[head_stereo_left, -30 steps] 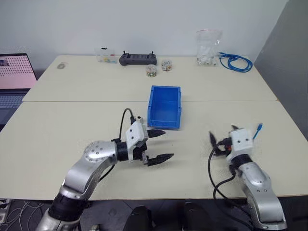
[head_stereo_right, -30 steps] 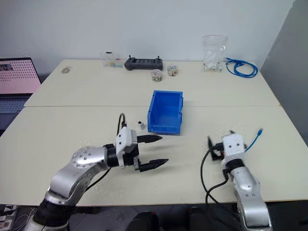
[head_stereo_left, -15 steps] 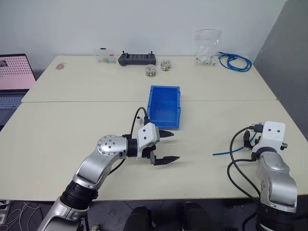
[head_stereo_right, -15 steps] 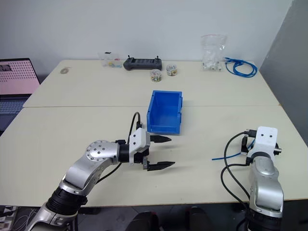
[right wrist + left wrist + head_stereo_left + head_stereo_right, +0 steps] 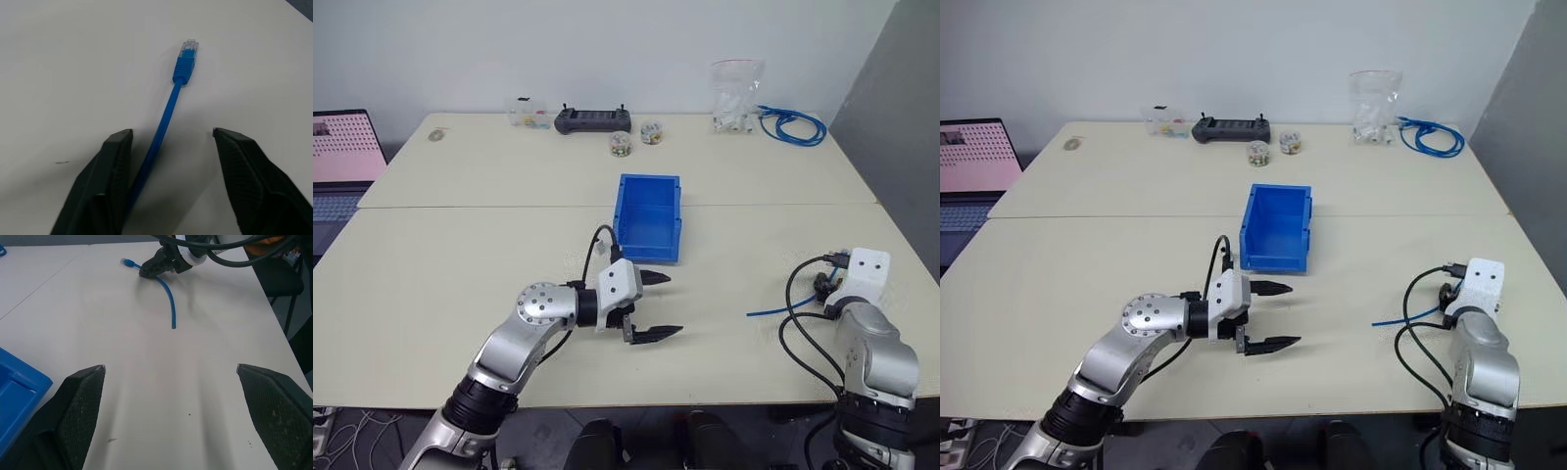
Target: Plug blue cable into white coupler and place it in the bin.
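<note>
Straddling the blue cable (image 5: pixel 168 115), right tool (image 5: pixel 168 134) open; left tool (image 5: pixel 171 369) open over bare table (image 5: pixel 161 396).

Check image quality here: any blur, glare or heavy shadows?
Head views: even, soft light, no glare on the pale table. Right wrist view: the thin bright-blue cable and its clear plug are sharp, with a soft shadow beside the right gripper. Left wrist view: the left gripper's fingertips look slightly soft.

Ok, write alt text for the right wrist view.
The blue cable lies on a pale tabletop between the right hand's two black fingers, which stand apart around it. Its clear plug points away from the hand.
</note>
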`<action>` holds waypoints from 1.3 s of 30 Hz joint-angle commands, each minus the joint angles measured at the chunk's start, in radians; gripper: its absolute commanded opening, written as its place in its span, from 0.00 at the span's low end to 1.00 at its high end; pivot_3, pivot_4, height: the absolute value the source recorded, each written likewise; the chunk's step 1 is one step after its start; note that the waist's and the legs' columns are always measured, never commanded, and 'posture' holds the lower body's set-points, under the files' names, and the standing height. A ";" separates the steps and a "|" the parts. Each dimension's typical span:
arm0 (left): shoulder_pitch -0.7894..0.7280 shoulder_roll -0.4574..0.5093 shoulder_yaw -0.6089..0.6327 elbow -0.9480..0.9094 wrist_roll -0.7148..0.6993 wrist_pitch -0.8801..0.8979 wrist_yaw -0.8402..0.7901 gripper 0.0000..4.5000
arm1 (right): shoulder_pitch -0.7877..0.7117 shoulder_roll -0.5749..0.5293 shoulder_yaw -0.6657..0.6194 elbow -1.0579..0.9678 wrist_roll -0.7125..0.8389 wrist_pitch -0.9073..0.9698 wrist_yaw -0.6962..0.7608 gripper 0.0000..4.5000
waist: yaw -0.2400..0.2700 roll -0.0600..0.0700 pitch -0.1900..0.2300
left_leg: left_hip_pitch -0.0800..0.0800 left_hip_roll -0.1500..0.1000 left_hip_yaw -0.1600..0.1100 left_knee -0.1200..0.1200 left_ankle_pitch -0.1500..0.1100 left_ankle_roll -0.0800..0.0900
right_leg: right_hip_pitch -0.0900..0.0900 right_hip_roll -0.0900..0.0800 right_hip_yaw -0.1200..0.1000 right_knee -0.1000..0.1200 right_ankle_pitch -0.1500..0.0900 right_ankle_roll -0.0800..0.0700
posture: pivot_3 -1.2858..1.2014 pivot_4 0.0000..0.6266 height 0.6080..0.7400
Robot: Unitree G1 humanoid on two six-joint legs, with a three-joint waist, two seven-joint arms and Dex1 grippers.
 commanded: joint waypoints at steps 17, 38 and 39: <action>0.053 0.093 0.069 -0.017 -0.013 -0.006 -0.037 1.00 | 0.104 -0.604 0.096 0.029 0.209 -0.151 0.701 0.00 | -0.003 0.002 0.001 | 0.000 0.000 0.000 -0.001 0.000 0.001 | 0.000 0.001 0.000 -0.001 0.000 0.000 | 0.52 0.24 1.00; 0.430 0.284 0.324 0.008 -0.005 -0.177 -0.029 1.00 | -0.387 -0.420 0.894 0.263 0.027 -0.699 1.310 0.00 | 0.001 -0.004 0.010 | 0.006 0.003 -0.002 0.000 0.000 0.000 | 0.007 0.000 -0.003 -0.004 -0.001 0.000 | 0.52 0.24 1.00; 0.437 0.284 0.326 0.003 -0.004 -0.178 -0.026 1.00 | -0.410 -0.401 0.907 0.306 0.016 -0.725 1.322 0.00 | 0.002 -0.004 0.010 | 0.007 0.003 -0.002 0.000 0.000 0.000 | 0.007 0.000 -0.003 -0.004 -0.001 0.000 | 0.52 0.24 1.00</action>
